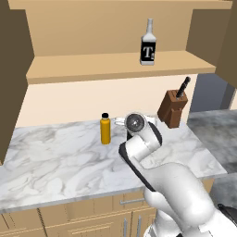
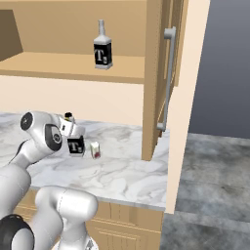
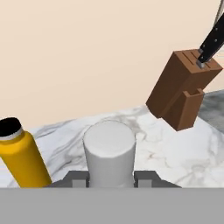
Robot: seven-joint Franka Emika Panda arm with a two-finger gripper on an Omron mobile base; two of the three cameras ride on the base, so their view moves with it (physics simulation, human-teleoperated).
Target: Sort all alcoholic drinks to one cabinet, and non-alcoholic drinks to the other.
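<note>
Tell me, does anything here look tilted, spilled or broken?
Nothing is spilled or broken. Only the knife block leans, on its own stand, as such blocks do. The yellow bottle and the shelf bottle stand upright.

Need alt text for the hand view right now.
The gripper is shut on the pale neck of a "T" bottle over the marble counter. A yellow bottle stands left, a brown knife block right.

A white "T" stands on the shelf bottle's (image 1: 147, 41) black label and the counter bottle's (image 2: 75, 145).
</note>
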